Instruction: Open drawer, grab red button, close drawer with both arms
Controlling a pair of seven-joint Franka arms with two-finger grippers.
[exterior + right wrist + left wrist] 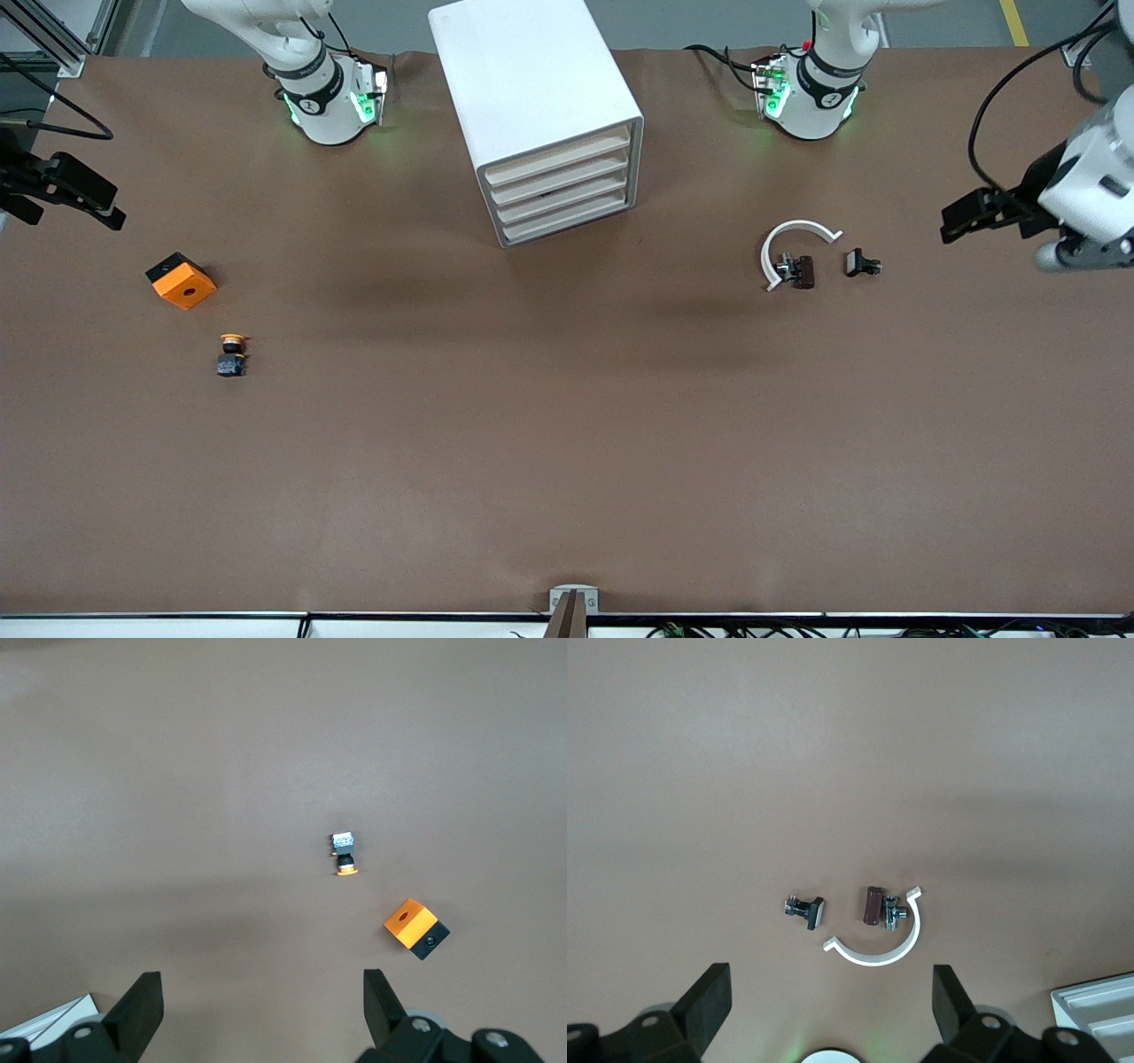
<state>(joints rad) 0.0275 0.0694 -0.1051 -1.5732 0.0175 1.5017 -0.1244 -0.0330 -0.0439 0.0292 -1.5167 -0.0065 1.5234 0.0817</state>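
The white cabinet (pixel 532 80) stands between the two arm bases. Its stacked cream-fronted drawers (pixel 560 182) are all pushed in, and I cannot tell which one is the task's drawer. The button with the red cap is hidden from every view. My left gripper (pixel 961 221) hangs open over the left arm's end of the table, and its wrist view shows it (pixel 833 1001) with nothing between the fingers. My right gripper (pixel 106 208) hangs open over the right arm's end, also empty in its wrist view (pixel 263 1001).
A yellow-orange-capped button (pixel 232 354) (pixel 344 855) and an orange cube with a hole (pixel 182 281) (pixel 415 927) lie toward the right arm's end. A white curved clip (pixel 788 235) (pixel 877 948), a brown part (pixel 802 271) and a small black part (pixel 859 263) lie toward the left arm's end.
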